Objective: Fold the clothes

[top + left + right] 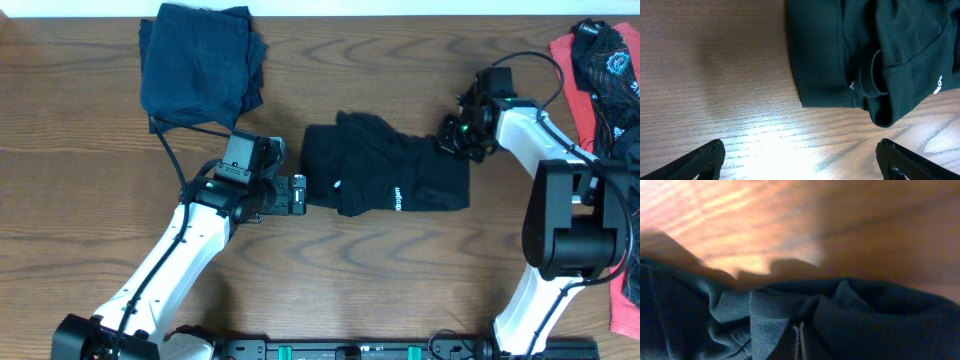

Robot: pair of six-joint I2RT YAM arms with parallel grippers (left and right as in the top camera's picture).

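A black T-shirt (390, 175) with small white lettering lies bunched and partly folded at the table's middle. My left gripper (298, 195) hovers at its left edge, jaws wide open and empty. In the left wrist view the shirt (840, 50) fills the upper right, and bare wood lies between the gripper's (800, 150) fingers (705, 157). My right gripper (452, 135) is at the shirt's upper right corner. In the right wrist view dark fabric (865, 315) is gathered around the shut gripper (799, 340).
A folded dark navy garment (195, 65) lies at the back left. A heap of clothes with coral-red parts (605, 70) sits at the right edge, partly under the right arm's elbow. Bare wood table (380, 280) runs along the front.
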